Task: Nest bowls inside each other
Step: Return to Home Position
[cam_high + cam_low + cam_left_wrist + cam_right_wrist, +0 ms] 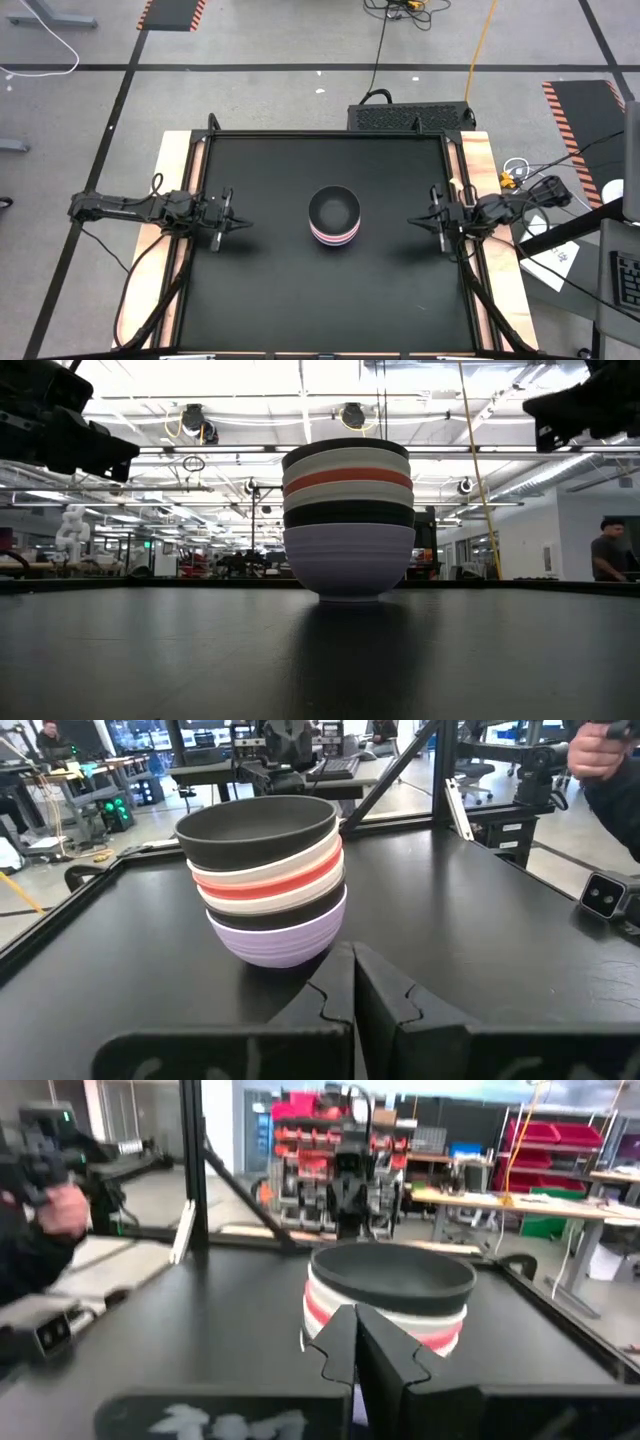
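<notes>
The bowls point(334, 216) stand nested in one stack at the middle of the black surface point(270, 300); we count lavender lowest, then black, white, red, white, black. Left claw point(243, 223) and right claw point(413, 221) flank it, well apart, both pinched closed, empty.

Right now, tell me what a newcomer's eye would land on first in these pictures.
The stack of six nested bowls at the middle of the black table: black on top, then white, red, white, black, lavender at the bottom. The left hand and right hand flank it, shut and empty, near the table's side edges.
</notes>
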### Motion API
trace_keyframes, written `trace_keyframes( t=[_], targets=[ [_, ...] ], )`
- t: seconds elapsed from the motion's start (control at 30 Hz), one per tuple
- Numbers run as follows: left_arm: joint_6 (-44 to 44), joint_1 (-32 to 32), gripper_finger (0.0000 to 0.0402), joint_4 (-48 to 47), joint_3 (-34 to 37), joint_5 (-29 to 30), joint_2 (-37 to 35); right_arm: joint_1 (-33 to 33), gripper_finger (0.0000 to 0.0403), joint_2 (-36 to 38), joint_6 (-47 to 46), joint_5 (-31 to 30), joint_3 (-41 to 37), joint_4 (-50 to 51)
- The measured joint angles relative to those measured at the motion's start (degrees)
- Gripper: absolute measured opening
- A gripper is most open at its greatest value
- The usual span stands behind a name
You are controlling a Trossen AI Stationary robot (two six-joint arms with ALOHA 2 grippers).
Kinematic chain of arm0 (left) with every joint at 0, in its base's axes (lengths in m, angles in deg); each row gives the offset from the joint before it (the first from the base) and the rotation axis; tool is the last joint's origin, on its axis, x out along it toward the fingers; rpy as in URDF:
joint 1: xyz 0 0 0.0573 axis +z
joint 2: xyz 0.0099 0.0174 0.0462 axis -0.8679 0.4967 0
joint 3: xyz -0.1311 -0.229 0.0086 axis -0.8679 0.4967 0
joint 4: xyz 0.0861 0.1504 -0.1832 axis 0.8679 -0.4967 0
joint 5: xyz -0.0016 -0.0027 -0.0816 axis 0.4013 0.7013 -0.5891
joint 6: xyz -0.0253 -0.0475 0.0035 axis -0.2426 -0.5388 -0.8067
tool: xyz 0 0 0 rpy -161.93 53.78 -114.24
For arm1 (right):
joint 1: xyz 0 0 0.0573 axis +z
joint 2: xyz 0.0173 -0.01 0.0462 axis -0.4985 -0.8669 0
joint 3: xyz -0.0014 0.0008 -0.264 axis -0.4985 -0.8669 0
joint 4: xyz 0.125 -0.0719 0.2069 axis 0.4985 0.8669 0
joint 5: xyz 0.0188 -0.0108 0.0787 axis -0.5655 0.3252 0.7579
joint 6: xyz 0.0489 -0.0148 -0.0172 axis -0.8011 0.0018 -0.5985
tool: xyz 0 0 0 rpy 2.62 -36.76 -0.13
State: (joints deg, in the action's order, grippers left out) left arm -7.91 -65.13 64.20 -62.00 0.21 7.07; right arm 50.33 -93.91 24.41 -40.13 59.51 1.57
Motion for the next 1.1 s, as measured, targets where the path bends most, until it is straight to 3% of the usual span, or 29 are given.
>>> trace_keyframes(
  t=[0.23, 0.87, 1.1],
  targets=[
    [-0.1, 0.0, 0.0002, 1.0, 0.0, 0.1, 0.0, -0.2, 0.0000, 4.2, 1.6, 0.0, -2.4, 2.2],
    [-0.1, 0.0, 0.0003, 2.1, 0.0, 2.0, 0.0, -8.0, 0.0000, 4.1, -1.9, 0.5, -4.2, 2.8],
    [-0.1, 0.0, 0.0003, 1.7, 0.0, 2.6, 0.0, -13.5, 0.0000, 4.1, -3.2, 9.7, -4.2, 3.0]
  ],
)
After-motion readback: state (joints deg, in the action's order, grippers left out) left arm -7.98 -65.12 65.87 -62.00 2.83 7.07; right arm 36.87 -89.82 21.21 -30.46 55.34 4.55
